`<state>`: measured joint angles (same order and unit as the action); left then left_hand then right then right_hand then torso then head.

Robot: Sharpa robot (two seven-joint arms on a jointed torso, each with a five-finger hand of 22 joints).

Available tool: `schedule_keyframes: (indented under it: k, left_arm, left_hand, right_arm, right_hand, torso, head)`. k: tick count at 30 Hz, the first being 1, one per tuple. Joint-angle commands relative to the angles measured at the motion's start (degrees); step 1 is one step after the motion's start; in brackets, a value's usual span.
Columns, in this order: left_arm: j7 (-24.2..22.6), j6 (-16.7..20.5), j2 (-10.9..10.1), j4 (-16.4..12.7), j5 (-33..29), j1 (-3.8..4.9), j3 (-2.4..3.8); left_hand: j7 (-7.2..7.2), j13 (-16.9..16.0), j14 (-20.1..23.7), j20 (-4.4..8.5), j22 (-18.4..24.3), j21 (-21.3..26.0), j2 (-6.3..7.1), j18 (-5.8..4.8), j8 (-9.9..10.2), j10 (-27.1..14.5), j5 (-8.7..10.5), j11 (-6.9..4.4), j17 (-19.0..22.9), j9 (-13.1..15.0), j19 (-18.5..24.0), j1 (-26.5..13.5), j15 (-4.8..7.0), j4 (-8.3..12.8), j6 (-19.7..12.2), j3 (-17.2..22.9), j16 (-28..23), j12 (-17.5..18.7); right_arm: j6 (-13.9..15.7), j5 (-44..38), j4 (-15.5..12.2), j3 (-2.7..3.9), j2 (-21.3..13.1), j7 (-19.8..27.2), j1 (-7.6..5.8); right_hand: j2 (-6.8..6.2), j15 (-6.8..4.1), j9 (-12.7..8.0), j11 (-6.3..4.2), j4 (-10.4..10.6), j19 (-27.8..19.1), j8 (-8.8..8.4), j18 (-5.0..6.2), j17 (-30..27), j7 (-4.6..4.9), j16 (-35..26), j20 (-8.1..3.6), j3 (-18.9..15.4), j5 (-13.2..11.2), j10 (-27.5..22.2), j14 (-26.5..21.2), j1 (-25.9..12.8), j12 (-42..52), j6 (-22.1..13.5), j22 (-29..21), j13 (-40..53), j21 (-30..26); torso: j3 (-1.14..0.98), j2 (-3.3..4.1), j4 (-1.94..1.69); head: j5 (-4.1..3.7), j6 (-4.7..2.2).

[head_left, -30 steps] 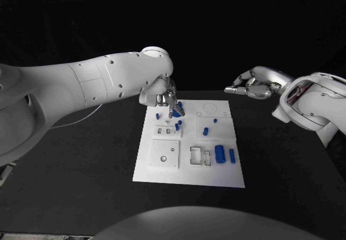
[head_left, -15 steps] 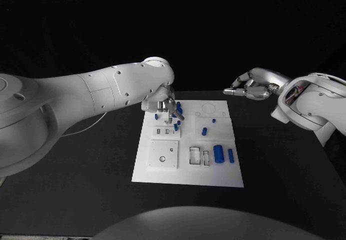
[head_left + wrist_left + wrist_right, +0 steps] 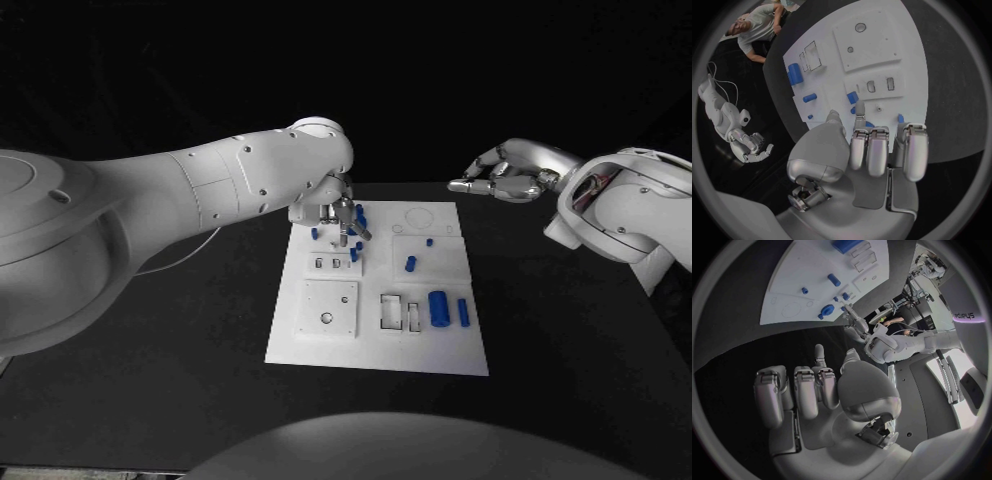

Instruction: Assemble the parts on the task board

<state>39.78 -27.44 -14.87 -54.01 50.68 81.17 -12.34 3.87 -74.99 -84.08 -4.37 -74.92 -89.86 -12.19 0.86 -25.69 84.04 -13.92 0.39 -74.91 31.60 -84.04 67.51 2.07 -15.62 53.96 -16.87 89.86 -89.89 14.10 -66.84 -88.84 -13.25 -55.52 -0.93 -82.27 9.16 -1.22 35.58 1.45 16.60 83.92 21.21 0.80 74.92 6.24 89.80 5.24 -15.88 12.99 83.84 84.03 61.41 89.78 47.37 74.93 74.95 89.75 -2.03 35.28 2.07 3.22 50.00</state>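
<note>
I am watching the black surface (image 3: pixel 159 360) carrying the task board (image 3: pixel 378 345), with the parts (image 3: pixel 440 307) lying scattered over its far and right areas. My left hand (image 3: pixel 332 212) is hovering over the far-left parts, fingers (image 3: pixel 879 150) curled; whether they are holding one, I cannot tell. My right hand (image 3: pixel 505 177) is waiting beyond the far-right corner, fingers curled on nothing. I am worrying that lowering blind could knock neighbouring parts aside.

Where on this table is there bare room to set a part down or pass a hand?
Bare black table lies left of the task board, right of it below the right hand, and along its near edge. The board's far left corner is crowded: the left hand hangs over several blue parts.
</note>
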Motion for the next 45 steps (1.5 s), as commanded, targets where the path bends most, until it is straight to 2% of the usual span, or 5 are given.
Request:
schedule_keyframes:
  k: [1, 20, 31, 45]
  left_arm:
    - [0.1, 0.09, 0.37, 0.41, 0.38, -0.28, 0.05]
    - [-0.2, 0.39, 1.33, 2.4, -0.16, -2.24, 0.1]
    - [-0.44, 0.4, 1.68, 2.73, -0.83, -2.54, 0.18]
    - [-0.39, -0.45, 1.88, 3.08, -1.31, -2.76, 0.19]
  left_hand:
    - [-0.02, -15.01, -5.92, 0.46, -15.08, -0.14, 0.36, -0.86, 0.51, 5.96, -0.29, -0.38, -15.09, 0.08, -5.96, 0.43, 0.49, 0.0, 0.4, 0.53, 0.14, -0.11]
    - [0.09, -15.01, -5.92, 0.46, -15.08, -0.14, 0.42, -0.86, 2.08, 5.96, -0.41, -0.28, -15.09, 0.08, -5.96, 0.79, 0.43, 0.11, 0.65, 1.21, 0.14, -0.11]
    - [0.05, -15.01, -5.92, 0.47, -15.08, -0.14, 0.75, -0.86, 3.5, 5.96, -2.01, -0.31, -15.09, 0.21, -5.96, 1.79, 0.43, 0.75, 1.21, 2.21, 0.14, -0.11]
    - [-0.07, -15.01, -5.92, 0.51, -15.08, -0.14, 1.59, -0.86, 5.13, 5.96, -2.75, -0.38, -15.09, 0.51, -5.96, 3.77, 0.48, 2.29, 1.97, 3.66, 0.14, -0.11]
  right_arm:
    - [-1.14, 0.04, -0.02, -0.02, -0.02, -0.25, 0.09]
    - [-1.89, 0.14, -0.07, -0.02, -0.13, 0.19, 0.18]
    - [-2.37, 0.19, -0.02, -0.02, -0.05, 0.01, 0.18]
    - [-2.73, 0.35, 0.09, -0.03, 0.06, -0.22, 0.2]
  right_hand:
    - [0.11, 0.44, 0.09, 0.35, 0.07, 6.08, -0.32, -0.8, 15.08, -0.15, 0.2, 0.48, -0.39, 0.21, 6.16, 5.97, 0.29, 0.22, -0.29, 15.07, 15.05, 0.25]
    - [0.06, 0.44, 0.05, 0.32, -0.14, 6.05, -0.58, -0.79, 15.08, -0.16, 0.2, 0.48, -0.57, 0.21, 6.16, 5.97, 1.0, 0.22, -0.42, 15.05, 15.05, 0.22]
    - [0.1, 0.43, 0.03, 0.31, -0.13, 5.72, -0.68, -0.69, 15.08, -0.16, 0.2, 0.47, -0.61, 0.19, 6.16, 5.97, 1.19, 0.22, -0.49, 14.92, 15.05, -0.06]
    - [0.63, 0.42, 0.0, 0.31, 0.14, 5.32, -0.86, -0.56, 15.08, -0.15, 0.2, 0.47, -0.91, 0.12, 6.16, 5.97, 0.81, 0.22, -0.48, 14.75, 15.05, -0.4]
  torso:
    - [0.08, -0.02, 0.06]
    - [0.1, -0.13, 0.05]
    - [0.15, -0.18, 0.08]
    - [0.19, -0.21, 0.02]
  head:
    - [-0.11, 0.0]
    - [-0.58, 0.0]
    - [-0.55, 0.0]
    - [-0.51, 0.0]
